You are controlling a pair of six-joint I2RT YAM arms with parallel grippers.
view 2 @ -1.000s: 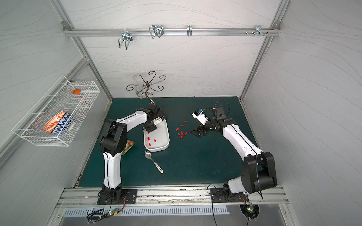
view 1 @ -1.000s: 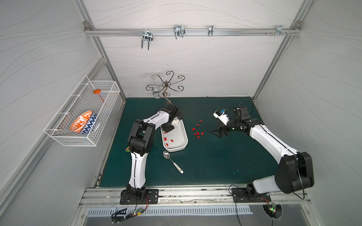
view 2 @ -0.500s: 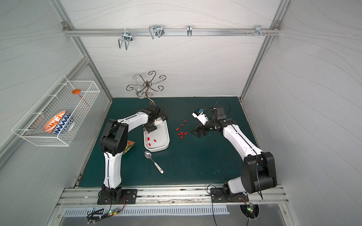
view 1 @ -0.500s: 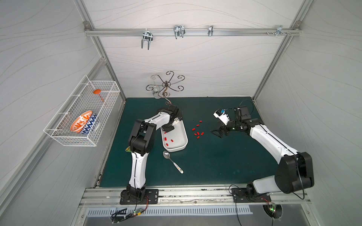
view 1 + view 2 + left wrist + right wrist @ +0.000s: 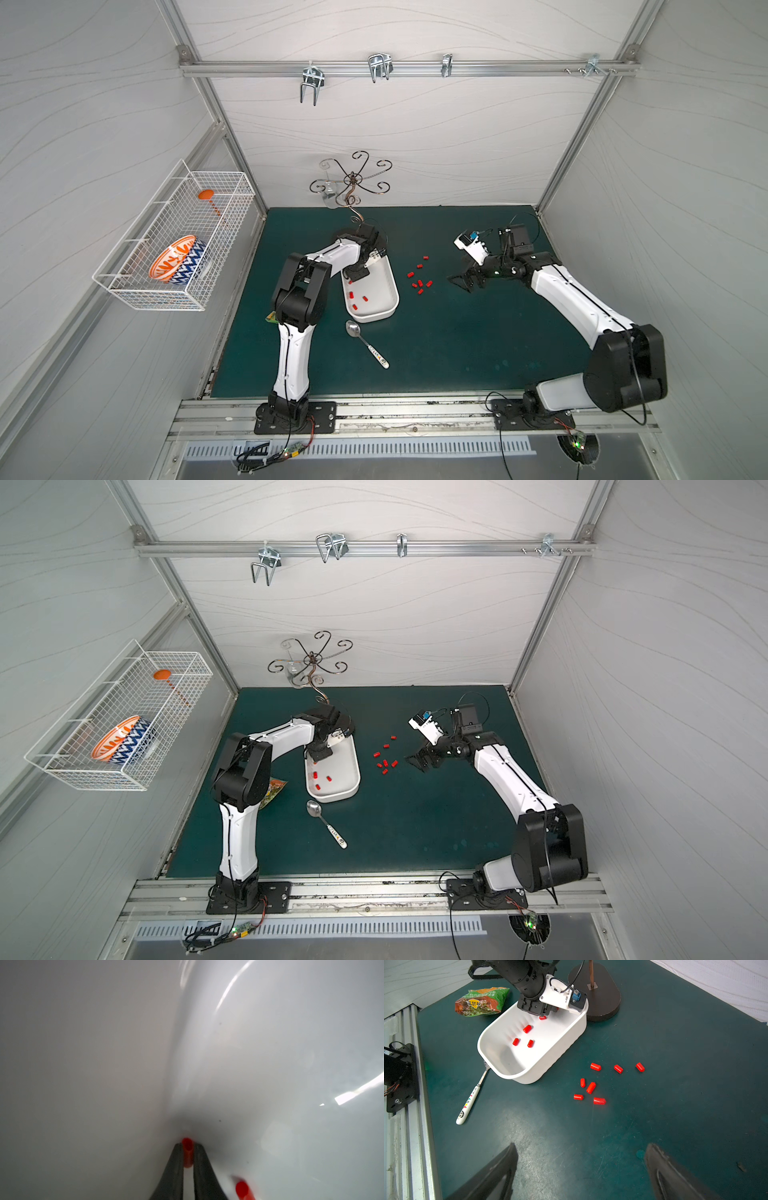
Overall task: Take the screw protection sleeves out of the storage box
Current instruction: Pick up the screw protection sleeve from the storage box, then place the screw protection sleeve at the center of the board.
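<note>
The white storage box (image 5: 394,297) (image 5: 356,777) lies on the green mat left of centre. My left gripper (image 5: 356,275) (image 5: 320,754) reaches down into its far end. In the left wrist view my left gripper (image 5: 188,1145) is shut on one red screw protection sleeve (image 5: 187,1154), and another sleeve (image 5: 242,1189) lies beside it on the box floor. Four sleeves (image 5: 527,1028) rest loose inside the box (image 5: 529,1081). Several more sleeves (image 5: 419,283) (image 5: 590,1087) are scattered on the mat right of the box. My right gripper (image 5: 463,284) (image 5: 579,1145) hovers open just right of them, holding nothing.
A spoon (image 5: 368,345) lies in front of the box. A snack packet (image 5: 480,1001) sits by the left arm's base side. A dark oval stand base (image 5: 602,995) stands behind the box. A wire basket (image 5: 174,245) with a patterned bowl hangs on the left wall.
My left gripper's jaws have closed in on the sleeve inside the box. Neither arm has visibly shifted, and the right gripper stays open.
</note>
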